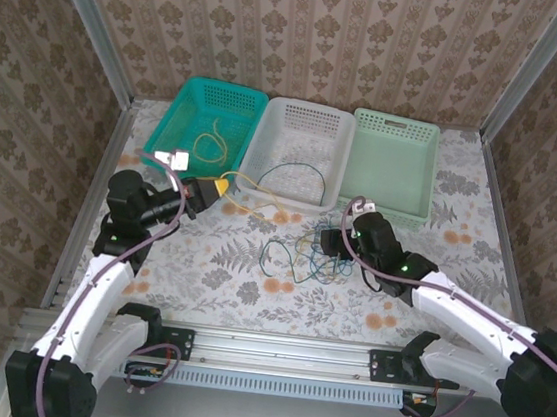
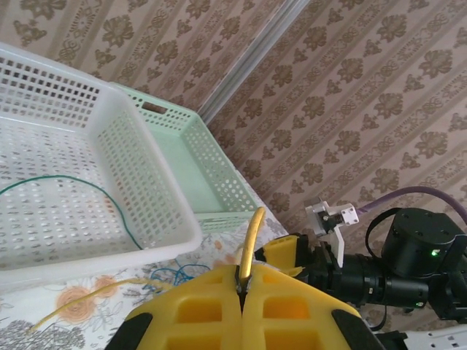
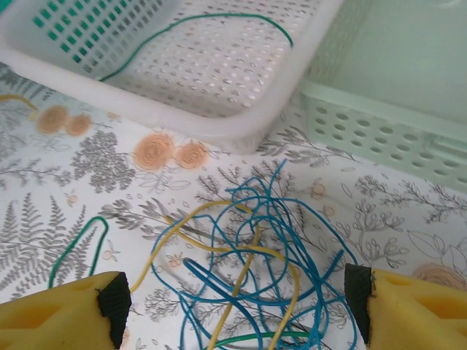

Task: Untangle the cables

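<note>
Pinching yellow cable [image 2: 253,233] with left gripper [image 2: 241,283] beside white basket [image 2: 164,219] rim. Hovering right gripper [image 3: 237,306], spread wide, over tangle [image 3: 252,266] on open worktop [image 3: 73,182].

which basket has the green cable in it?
The white middle basket: a green cable loops across its floor. The teal basket holds a yellow cable instead.

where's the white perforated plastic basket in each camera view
Top external: the white perforated plastic basket sits at the back centre, the middle one of three baskets.
Left wrist: it takes up the left side, seen from its near corner.
Right wrist: it is at the upper left, with its corner towards the camera.
Shared landmark: the thin green cable lying inside it.
</note>
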You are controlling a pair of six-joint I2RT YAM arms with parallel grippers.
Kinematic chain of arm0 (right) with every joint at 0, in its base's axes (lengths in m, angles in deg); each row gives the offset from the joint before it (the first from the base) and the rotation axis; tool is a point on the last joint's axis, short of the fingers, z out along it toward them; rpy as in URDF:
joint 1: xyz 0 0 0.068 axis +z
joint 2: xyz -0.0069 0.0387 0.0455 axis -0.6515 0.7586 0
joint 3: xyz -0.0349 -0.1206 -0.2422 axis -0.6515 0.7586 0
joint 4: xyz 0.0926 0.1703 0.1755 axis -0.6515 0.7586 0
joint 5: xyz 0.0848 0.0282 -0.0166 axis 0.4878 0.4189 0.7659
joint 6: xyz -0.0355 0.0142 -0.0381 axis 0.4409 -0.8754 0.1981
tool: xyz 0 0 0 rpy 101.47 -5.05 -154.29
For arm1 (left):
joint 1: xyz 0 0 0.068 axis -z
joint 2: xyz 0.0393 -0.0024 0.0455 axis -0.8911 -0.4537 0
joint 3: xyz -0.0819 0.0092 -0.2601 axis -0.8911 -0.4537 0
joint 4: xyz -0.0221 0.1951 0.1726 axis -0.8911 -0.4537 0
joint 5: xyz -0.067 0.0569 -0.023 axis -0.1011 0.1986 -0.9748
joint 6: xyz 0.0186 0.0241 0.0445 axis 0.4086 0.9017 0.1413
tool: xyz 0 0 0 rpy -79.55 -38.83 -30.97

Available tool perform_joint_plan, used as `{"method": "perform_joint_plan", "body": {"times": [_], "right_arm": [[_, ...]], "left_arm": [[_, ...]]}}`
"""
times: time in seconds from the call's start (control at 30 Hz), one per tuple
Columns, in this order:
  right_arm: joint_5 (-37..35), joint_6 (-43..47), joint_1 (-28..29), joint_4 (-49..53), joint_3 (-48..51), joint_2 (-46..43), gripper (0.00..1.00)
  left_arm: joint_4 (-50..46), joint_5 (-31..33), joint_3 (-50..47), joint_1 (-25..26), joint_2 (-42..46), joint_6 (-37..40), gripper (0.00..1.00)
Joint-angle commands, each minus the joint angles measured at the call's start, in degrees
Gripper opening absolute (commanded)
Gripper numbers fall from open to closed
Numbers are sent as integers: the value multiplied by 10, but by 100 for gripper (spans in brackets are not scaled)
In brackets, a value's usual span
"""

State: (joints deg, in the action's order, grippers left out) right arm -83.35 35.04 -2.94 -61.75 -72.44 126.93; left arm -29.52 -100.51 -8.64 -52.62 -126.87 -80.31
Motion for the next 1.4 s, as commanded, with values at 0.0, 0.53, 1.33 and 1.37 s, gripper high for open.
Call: {"method": "perform_joint_plan", "body": {"times": [0.0, 0.53, 1.33, 1.37], "right_arm": [[33, 19, 5, -43, -4, -13, 81], [-16, -14, 61, -389, 61, 64, 86], [-145, 22, 118, -686, -61, 331, 91], [-147, 23, 118, -683, -70, 337, 91]], "left_arm": [[45, -2, 30, 14, 1, -25, 0], [150, 100, 20, 73, -4, -132, 0], [259, 286, -39, 141, 35, -224, 0], [261, 289, -40, 144, 33, -224, 0]]}}
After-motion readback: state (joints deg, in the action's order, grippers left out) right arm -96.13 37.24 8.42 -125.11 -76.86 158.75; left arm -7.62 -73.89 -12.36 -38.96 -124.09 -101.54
